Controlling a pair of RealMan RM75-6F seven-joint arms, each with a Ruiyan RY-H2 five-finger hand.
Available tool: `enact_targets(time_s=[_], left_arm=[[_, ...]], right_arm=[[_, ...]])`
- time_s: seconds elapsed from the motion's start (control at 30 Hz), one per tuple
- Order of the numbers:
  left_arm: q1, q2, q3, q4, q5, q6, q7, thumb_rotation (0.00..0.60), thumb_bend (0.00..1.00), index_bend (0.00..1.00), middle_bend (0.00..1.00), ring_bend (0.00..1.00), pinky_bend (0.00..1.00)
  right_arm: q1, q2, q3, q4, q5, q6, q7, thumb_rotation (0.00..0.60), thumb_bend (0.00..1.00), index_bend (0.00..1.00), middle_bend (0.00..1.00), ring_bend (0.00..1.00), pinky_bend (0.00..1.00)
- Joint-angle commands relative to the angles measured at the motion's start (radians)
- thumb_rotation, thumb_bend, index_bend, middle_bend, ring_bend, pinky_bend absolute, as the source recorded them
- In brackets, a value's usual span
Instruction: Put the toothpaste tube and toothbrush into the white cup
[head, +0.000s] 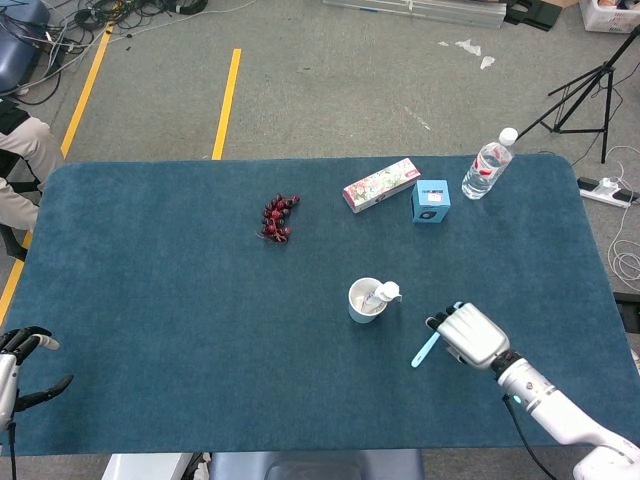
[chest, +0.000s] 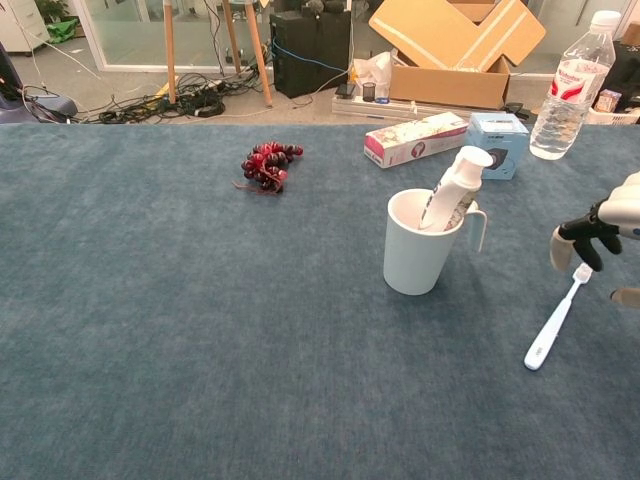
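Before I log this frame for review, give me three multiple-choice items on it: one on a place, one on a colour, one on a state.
1. Where is the toothpaste tube?
A. flat on the table
B. standing in the white cup
C. in the right hand

2. What colour is the small box beside the water bottle?
A. blue
B. red
C. yellow

3. How does the toothbrush lie?
A. inside the cup
B. lifted clear
C. on the table by the right hand

Answers: 1 B, its cap sticks out above the rim. 2 A, blue in both views. 3 C, it rests on the cloth.
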Motion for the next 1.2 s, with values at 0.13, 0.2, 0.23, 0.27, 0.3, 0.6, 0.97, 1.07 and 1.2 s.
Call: enact_targets(time_s=[0.13, 0.2, 0.23, 0.27, 0.3, 0.6, 0.97, 1.07, 1.2], left_arm=[[0.0, 0.0, -0.001, 0.001, -0.002, 0.001, -0.001, 0.6, 0.03, 0.47, 0.37, 0.31, 0.38], [0.0, 0.001, -0.001, 0.001, -0.003, 0.0, -0.002, 0.6, 0.03, 0.47, 0.37, 0.31, 0.38], [0.0, 0.001, -0.001, 0.001, -0.002, 0.0, -0.003, 0.6, 0.03, 0.47, 0.37, 0.31, 0.38], [0.0, 0.001, -0.001, 0.001, -0.002, 0.0, -0.003, 0.6, 0.03, 0.47, 0.37, 0.31, 0.38], [0.0, 0.001, -0.001, 0.001, -0.002, 0.0, -0.004, 0.6, 0.03, 0.47, 0.37, 0.31, 0.38], [0.001, 0.003, -0.001, 0.001, -0.002, 0.002, -0.01, 0.6, 0.03, 0.47, 0.36, 0.31, 0.38], [0.001, 0.005, -0.001, 0.0, -0.003, 0.001, -0.012, 0.6, 0.03, 0.47, 0.36, 0.31, 0.38], [0.001, 0.005, -0.001, 0.001, -0.003, 0.002, -0.013, 0.6, 0.03, 0.47, 0.36, 0.31, 0.38], [0.002, 0.007, -0.003, 0.001, -0.004, 0.004, -0.018, 0.6, 0.03, 0.47, 0.37, 0.31, 0.38]], right_arm=[[-0.011, -0.03, 0.018, 0.036, -0.022, -0.013, -0.031, 0.6, 0.14, 0.39, 1.0, 0.99, 1.0], [-0.01, -0.036, 0.024, 0.038, -0.022, -0.025, -0.037, 0.6, 0.14, 0.4, 1.0, 1.0, 1.0], [-0.009, -0.04, 0.026, 0.039, -0.021, -0.034, -0.04, 0.6, 0.14, 0.4, 1.0, 1.0, 1.0], [-0.009, -0.043, 0.028, 0.039, -0.02, -0.043, -0.041, 0.6, 0.13, 0.4, 1.0, 1.0, 1.0], [-0.008, -0.047, 0.029, 0.04, -0.019, -0.051, -0.04, 0.6, 0.13, 0.41, 1.0, 1.0, 1.0], [-0.002, -0.077, 0.036, 0.06, -0.025, -0.109, -0.011, 0.6, 0.14, 0.41, 1.0, 1.0, 1.0], [-0.001, -0.117, 0.048, 0.102, -0.028, -0.147, -0.014, 0.6, 0.18, 0.46, 1.0, 1.0, 1.0], [0.0, -0.131, 0.051, 0.116, -0.035, -0.152, -0.013, 0.6, 0.18, 0.47, 1.0, 1.0, 1.0], [0.001, -0.151, 0.054, 0.135, -0.045, -0.157, -0.008, 0.6, 0.18, 0.47, 1.0, 1.0, 1.0]])
